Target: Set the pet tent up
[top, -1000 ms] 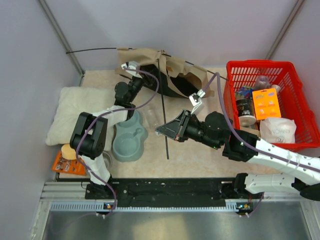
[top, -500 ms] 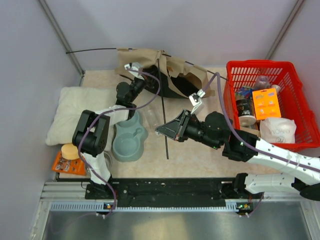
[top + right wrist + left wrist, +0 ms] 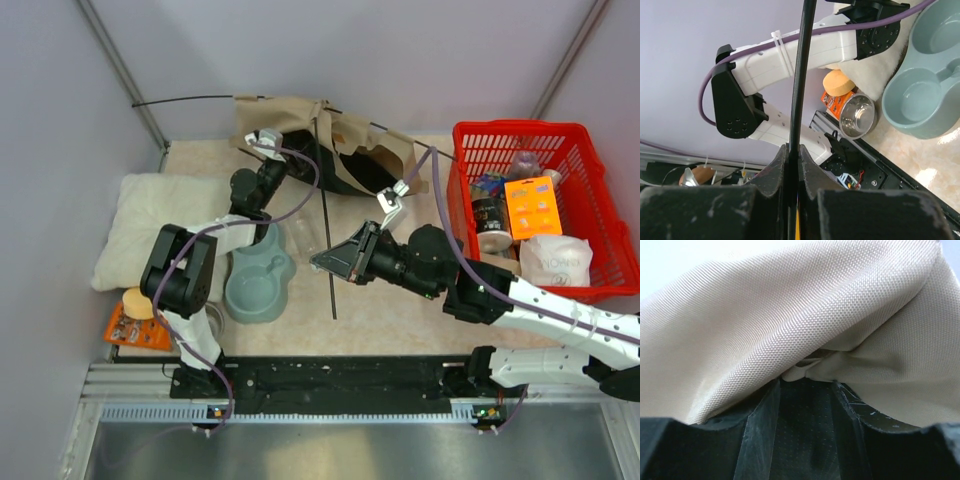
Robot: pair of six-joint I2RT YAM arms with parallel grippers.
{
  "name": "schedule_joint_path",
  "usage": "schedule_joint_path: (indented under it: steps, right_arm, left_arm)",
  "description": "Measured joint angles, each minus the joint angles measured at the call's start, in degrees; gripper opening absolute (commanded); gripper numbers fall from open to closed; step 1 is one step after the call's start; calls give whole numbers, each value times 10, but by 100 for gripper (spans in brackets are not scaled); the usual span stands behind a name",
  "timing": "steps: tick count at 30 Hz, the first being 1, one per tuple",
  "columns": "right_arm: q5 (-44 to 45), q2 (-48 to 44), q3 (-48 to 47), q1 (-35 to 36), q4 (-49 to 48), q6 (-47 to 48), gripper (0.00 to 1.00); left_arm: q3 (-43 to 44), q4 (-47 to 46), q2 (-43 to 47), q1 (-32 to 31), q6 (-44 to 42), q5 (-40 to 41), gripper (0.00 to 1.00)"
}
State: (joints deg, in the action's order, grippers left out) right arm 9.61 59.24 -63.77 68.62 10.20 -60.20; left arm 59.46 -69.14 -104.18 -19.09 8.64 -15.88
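Tan fabric pet tent (image 3: 290, 110), slumped, presses against the left gripper (image 3: 805, 385), its grip impossible to tell; the right gripper (image 3: 792, 150) clenches a thin black pole (image 3: 802, 75).

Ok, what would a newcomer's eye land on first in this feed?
The slumped tan pet tent at the back, with the left gripper up against its fabric. Then the right gripper in the middle, shut on a thin black pole, and the bright red basket at right.

The right claw (image 3: 792, 154) pinches a black pole (image 3: 802, 75) running up mid-frame. At right sit a grey double bowl (image 3: 920, 100) and a steel bowl (image 3: 856, 118).
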Motion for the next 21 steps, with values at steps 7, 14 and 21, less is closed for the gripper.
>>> schedule_joint_path:
  steps: [7, 14, 21]
  right_arm:
    - [0, 0, 12, 0, -3, -1, 0]
    - [1, 0, 12, 0, -4, -1, 0]
    - [3, 0, 11, -2, -3, -1, 0]
  left_arm:
    - [-3, -31, 2, 0, -31, 19, 41]
    - [31, -44, -23, 0, -25, -15, 38]
    - [53, -43, -42, 0, -22, -29, 37]
